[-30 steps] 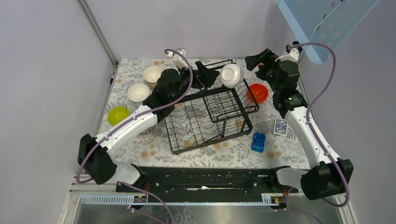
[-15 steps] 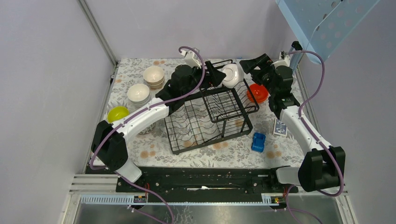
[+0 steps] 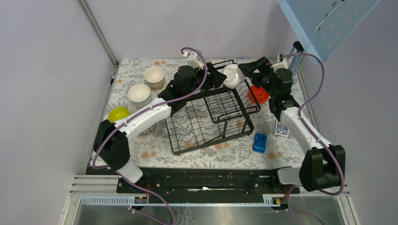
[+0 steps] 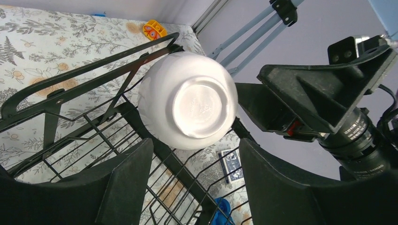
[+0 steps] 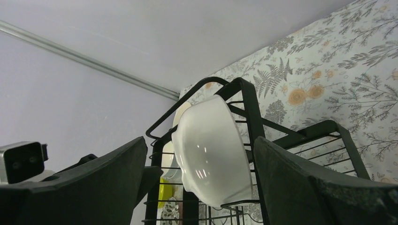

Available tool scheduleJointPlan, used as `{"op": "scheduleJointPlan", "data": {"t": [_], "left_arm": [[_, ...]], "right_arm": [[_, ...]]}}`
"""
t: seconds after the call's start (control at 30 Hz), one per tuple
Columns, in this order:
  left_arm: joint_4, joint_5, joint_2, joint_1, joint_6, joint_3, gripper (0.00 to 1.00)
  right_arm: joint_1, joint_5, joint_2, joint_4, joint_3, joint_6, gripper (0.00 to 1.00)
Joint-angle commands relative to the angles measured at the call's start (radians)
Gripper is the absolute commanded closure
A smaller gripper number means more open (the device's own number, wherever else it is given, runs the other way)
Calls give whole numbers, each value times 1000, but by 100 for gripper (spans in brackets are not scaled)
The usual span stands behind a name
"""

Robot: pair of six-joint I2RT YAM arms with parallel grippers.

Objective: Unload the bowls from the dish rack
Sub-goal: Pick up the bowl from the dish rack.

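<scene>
A white bowl (image 4: 187, 105) has a smooth, glossy glaze that catches soft highlights. The dish rack (image 3: 213, 142) is thin black wire with a satin coating. The right gripper (image 5: 199, 140) has matt black, faintly grainy plastic fingers (image 5: 305, 187). The flowered table cover (image 3: 155, 152) looks matt.

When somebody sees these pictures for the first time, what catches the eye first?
A white bowl tipped on its side at the far corner of the black dish rack, with the left gripper and right gripper open on either side of it. Next, the bright colours: an orange bowl right of the rack, a yellow-green bowl on the left.
</scene>
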State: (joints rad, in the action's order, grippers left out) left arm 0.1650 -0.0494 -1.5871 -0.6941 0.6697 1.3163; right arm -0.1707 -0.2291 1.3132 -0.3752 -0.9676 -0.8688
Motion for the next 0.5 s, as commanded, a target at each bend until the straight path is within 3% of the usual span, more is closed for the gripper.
{"op": "scheduleJointPlan", "data": {"t": [0.0,0.47], "left_arm": [[22,0,-27,5,11,43,30],[-4,31,-69,4,1,52,35]], "right_arm": [[2,-81,29,-57,-33,-25,10],[2,-132,14,-116,14,-54,15]]}}
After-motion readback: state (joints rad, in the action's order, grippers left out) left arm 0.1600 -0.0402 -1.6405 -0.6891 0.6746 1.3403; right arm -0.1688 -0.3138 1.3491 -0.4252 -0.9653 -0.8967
